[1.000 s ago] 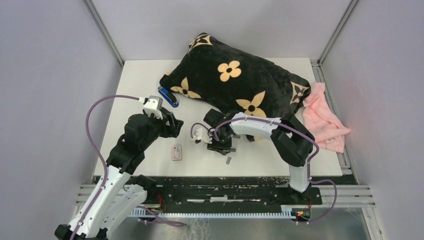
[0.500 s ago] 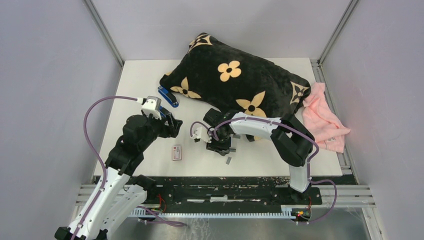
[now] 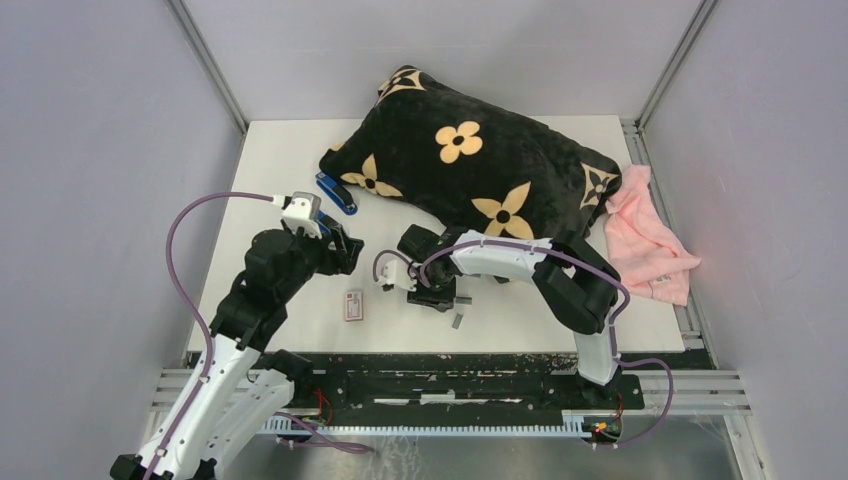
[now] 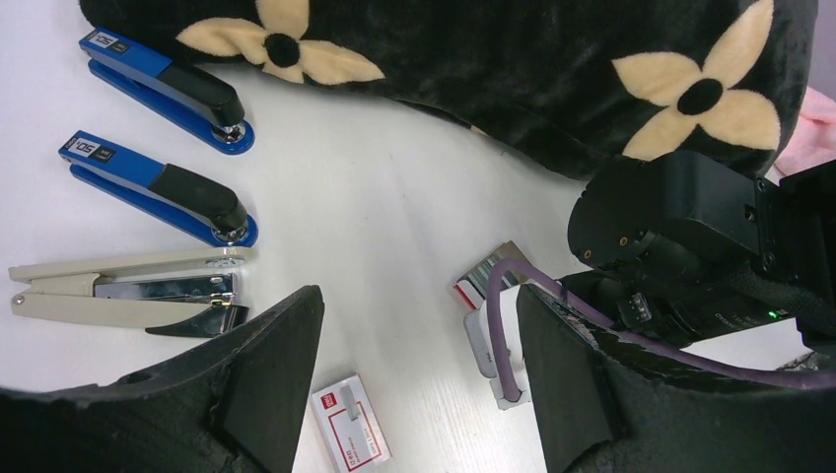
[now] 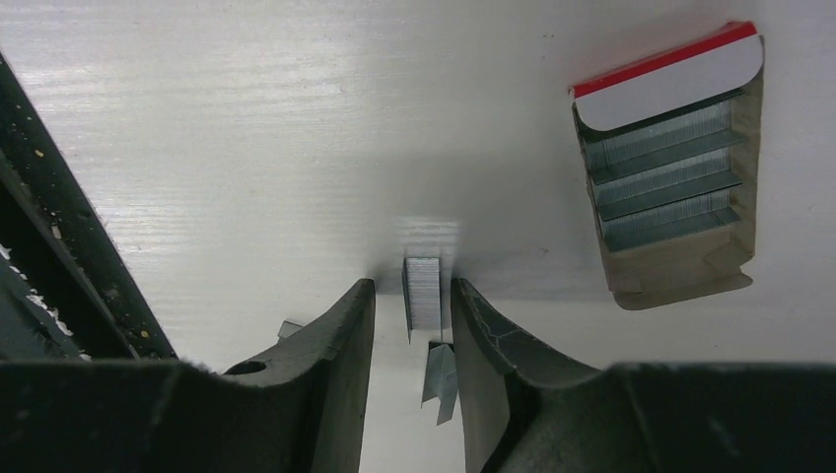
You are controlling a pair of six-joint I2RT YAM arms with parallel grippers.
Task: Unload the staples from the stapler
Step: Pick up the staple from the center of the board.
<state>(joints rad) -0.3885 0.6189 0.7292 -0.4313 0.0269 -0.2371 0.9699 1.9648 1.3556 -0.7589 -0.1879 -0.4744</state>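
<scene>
My right gripper (image 5: 411,288) pointed down, fingers slightly apart astride staples (image 5: 424,296); my left gripper (image 4: 419,296), 9 o'clock, hovered spread wide.

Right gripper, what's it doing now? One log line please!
right gripper: open, straddling staples | left gripper: open, empty | staples: on table

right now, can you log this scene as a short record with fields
left tool: open, nothing between its fingers
right tool: open, straddling a staple strip, not clamped
second strip: loose on the table by the right tool
cream stapler: hinged open, lying beside two blue staplers
staple box: flap open, strips inside
</scene>
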